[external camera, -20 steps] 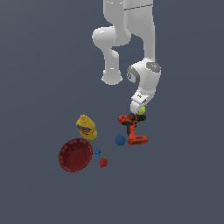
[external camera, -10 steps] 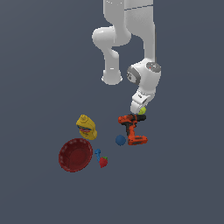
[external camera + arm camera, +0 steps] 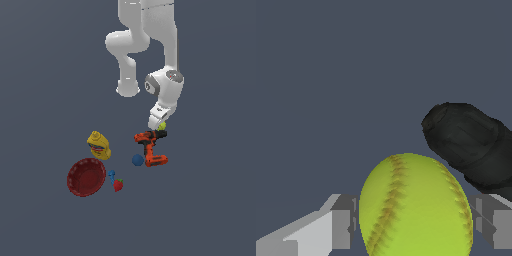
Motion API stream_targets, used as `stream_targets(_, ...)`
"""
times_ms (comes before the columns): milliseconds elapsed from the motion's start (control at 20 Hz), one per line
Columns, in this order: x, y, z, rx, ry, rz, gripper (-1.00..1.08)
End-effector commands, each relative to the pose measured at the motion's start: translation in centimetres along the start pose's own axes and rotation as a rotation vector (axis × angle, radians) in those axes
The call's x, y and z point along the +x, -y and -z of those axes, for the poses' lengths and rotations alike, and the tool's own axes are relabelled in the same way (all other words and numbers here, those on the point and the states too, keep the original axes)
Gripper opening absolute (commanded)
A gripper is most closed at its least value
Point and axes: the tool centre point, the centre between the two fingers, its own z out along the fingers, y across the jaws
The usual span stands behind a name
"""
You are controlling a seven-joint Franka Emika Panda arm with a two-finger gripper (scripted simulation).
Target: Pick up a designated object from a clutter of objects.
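Observation:
The yellow-green softball (image 3: 415,207) fills the lower part of the wrist view, with its seam showing. It sits between my two grey fingers (image 3: 342,222), which press its two sides. In the exterior view the ball (image 3: 162,126) is a small spot at the tip of my gripper (image 3: 160,125), just beyond the top of the orange-black power drill (image 3: 151,150). The drill's black end (image 3: 471,145) lies close beside the ball in the wrist view. My gripper (image 3: 415,222) is shut on the ball.
A dark blue ball (image 3: 137,160) lies by the drill's handle. A yellow bottle (image 3: 99,145), a dark red bowl (image 3: 86,177), a small blue piece (image 3: 112,174) and a red strawberry (image 3: 118,185) lie toward the exterior view's left. The floor is plain dark grey.

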Motion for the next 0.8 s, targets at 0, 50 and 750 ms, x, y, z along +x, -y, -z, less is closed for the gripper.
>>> stream_targets(0, 0.2, -0.8, 0.7, -0.003, -0.006, -0.003, -1.0)
stream_targets(50, 0.2, -1.1, 1.0, -0.003, -0.006, -0.003, -1.0)
stream_targets(750, -0.1, -8.4, 8.0, 0.005, -0.005, -0.001, -1.0)
